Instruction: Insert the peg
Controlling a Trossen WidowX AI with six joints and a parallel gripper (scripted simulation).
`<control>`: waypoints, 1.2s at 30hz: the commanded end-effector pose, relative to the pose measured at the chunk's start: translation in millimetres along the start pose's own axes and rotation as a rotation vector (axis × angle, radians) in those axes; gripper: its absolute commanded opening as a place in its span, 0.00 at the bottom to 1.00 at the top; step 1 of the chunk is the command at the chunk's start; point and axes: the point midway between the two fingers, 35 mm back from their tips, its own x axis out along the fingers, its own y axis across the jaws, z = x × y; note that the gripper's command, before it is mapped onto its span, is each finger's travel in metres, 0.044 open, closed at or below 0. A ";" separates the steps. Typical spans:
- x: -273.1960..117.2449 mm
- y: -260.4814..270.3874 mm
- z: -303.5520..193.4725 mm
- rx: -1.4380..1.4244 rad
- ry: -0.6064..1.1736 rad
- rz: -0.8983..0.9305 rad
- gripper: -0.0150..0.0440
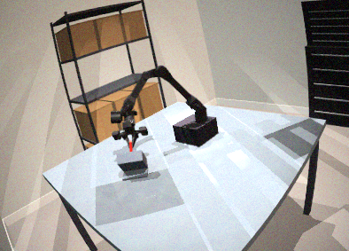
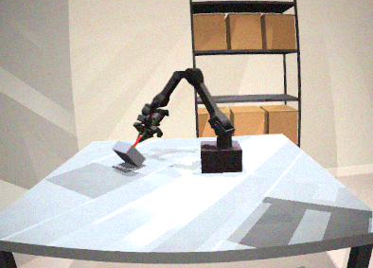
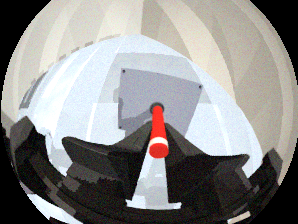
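Note:
The red round peg (image 1: 130, 146) (image 2: 137, 141) (image 3: 158, 122) has a pale band near its top end. My gripper (image 1: 130, 141) (image 2: 141, 135) (image 3: 157, 125) is shut on the peg, above the sloped panel. The peg is tilted, leaning along the direction the hole points. The grey sloped panel (image 1: 131, 157) (image 2: 129, 153) (image 3: 137, 90) faces the robot. In the wrist view, the peg's bottom end overlaps the dark round hole (image 3: 152, 108) and appears at its mouth. I cannot tell whether the tip is slightly inside.
The panel block stands on the pale table (image 1: 221, 184) (image 2: 156, 224). The arm's dark base box (image 1: 196, 131) (image 2: 221, 158) is behind the gripper, away from the panel. A shelf rack with brown boxes (image 1: 120, 28) (image 2: 243, 31) stands beyond the table.

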 end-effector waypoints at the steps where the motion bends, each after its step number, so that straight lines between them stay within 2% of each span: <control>1: 3.7 2.6 -1.3 0.008 0.001 0.005 0.25; 36: 20.4 1.6 0.2 0.007 0.000 0.005 0.25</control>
